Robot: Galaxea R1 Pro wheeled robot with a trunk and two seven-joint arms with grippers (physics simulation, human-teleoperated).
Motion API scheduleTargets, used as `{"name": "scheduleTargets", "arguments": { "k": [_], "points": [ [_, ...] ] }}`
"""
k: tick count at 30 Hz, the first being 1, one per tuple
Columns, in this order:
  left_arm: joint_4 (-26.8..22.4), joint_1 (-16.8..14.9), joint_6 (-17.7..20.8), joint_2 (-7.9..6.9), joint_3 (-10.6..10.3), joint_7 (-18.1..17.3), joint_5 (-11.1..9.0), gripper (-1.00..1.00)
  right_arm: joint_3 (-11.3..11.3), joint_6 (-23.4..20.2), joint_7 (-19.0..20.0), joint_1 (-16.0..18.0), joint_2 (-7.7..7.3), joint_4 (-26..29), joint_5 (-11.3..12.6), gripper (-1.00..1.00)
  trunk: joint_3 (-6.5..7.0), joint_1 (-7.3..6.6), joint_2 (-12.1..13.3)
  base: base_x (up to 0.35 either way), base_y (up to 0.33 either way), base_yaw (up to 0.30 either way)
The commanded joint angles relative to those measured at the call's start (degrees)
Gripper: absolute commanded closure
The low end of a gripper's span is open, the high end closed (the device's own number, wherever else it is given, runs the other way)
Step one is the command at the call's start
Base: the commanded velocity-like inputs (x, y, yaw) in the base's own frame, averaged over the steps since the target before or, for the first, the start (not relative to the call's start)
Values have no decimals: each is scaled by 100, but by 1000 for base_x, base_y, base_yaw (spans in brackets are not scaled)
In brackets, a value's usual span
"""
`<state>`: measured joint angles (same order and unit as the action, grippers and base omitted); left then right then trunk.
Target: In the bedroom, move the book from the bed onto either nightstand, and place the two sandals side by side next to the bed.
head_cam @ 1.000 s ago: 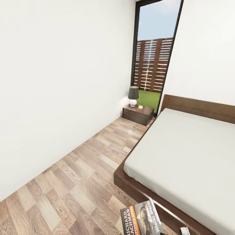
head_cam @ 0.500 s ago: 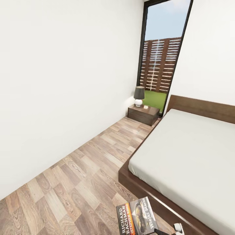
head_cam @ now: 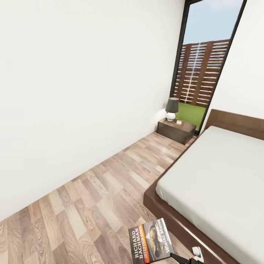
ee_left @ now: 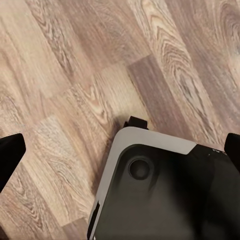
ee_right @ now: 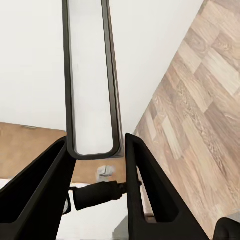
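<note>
Book [head_cam: 151, 242]: I hold it low over the floor beside the bed's foot corner.
Left gripper [ee_left: 121, 152]: I see its fingers spread wide, empty, over the wood floor [ee_left: 65, 75].
Right gripper [ee_right: 96, 150]: I have it clamped on the book's edge.
Nightstand [head_cam: 176, 130]: far corner, lamp [head_cam: 171, 108] on top.
Bed [head_cam: 220, 176]: bare mattress, right side.

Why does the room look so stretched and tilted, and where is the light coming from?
Head view: wide lens leans the window and walls; daylight enters there, and the lamp leaves a pale patch on the wall; the book is sharp. Right wrist view: the book's edge between the fingers looks blank and bright.
</note>
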<state>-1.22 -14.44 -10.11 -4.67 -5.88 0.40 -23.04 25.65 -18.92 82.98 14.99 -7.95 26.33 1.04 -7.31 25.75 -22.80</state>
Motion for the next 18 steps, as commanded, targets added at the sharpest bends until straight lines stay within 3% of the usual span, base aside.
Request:
{"name": "scheduleTargets", "arguments": {
  "k": [1, 7, 12, 18],
  "points": [
    [6, -6, -17, 0, -49, 4, -43, -100, -6, -60, -5, 14, 21, 2, 8, 100, -13, 3, -12, 0, 0, 279],
    [8, -6, -17, 1, -50, 4, -43, -100, -259, -60, -216, 87, 103, 3, 10, 100, -25, 3, -12, 0, 0, 280],
    [8, -6, -17, 1, -52, 4, -43, -100, -341, -64, -280, 146, 137, 4, 10, 100, -35, 3, -12, 0, 0, 280],
    [8, -4, -17, 1, -52, 4, -43, -100, -618, -76, -762, 394, 344, 4, 10, 100, -47, 3, -12, 0, 0, 280]
  ]
}}
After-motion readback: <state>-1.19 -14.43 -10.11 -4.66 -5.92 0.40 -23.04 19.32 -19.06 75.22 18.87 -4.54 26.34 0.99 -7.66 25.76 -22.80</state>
